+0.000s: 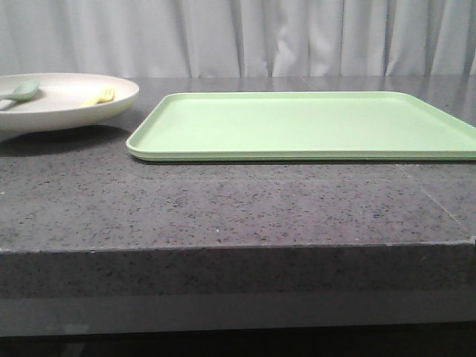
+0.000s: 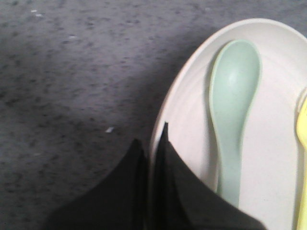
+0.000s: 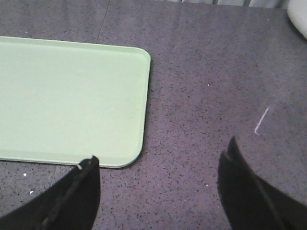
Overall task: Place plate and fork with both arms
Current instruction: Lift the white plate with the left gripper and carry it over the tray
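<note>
The cream plate [image 1: 67, 108] is at the far left of the table, with a dark shadow under it. The yellow fork [image 1: 100, 95] lies inside it, beside a pale green spoon [image 1: 22, 91]. In the left wrist view my left gripper [image 2: 152, 134] is shut on the rim of the plate [image 2: 192, 129], one finger outside and one inside. The spoon [image 2: 235, 96] and the edge of the fork [image 2: 302, 143] lie close by. My right gripper [image 3: 163, 149] is open and empty over bare table, next to the tray's corner. Neither gripper shows in the front view.
A flat light-green tray [image 1: 297, 123] lies at centre and right of the dark speckled table, its corner also in the right wrist view [image 3: 67, 100]. The plate's edge shows in that view [image 3: 300, 14]. The table's front edge [image 1: 238, 245] is near the camera. Grey curtains hang behind.
</note>
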Available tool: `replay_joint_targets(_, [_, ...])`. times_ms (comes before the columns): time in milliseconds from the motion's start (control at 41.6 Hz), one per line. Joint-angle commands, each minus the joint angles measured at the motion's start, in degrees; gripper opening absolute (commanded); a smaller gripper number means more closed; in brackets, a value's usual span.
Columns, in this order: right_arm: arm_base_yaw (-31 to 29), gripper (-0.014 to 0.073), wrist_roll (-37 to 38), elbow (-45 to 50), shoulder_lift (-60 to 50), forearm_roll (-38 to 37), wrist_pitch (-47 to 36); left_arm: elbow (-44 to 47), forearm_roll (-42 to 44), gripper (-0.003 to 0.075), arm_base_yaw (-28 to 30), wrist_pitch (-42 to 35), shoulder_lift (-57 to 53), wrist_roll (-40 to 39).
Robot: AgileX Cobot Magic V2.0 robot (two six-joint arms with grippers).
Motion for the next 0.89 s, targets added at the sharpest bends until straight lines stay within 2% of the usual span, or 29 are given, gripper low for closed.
replay_joint_targets(0, [0.09, 0.053, -0.63, -1.84, 0.35, -0.34, -4.35, -1.68, -4.83, -0.0018, -2.43, -0.57, -5.68, -0.32])
replay_joint_targets(336, [0.09, 0.053, -0.63, -1.84, 0.35, -0.35, -4.3, -1.68, -8.29, -0.0018, -14.85, -4.19, -8.04, -2.33])
replay_joint_targets(624, [0.09, 0.053, -0.63, -1.84, 0.35, -0.35, -4.3, -1.97, -6.18, -0.0018, -28.3, -17.3, -7.11, -8.88])
replay_joint_targets(720, [0.09, 0.053, -0.63, -1.84, 0.35, -0.35, -4.3, -4.29, -4.05, -0.0018, -30.89, -16.95, -4.85, -12.34])
replay_joint_targets(865, [0.09, 0.053, -0.63, -1.84, 0.35, -0.35, -4.24, -8.45, 4.32, -0.0018, -35.15, -16.82, -1.21, -19.81])
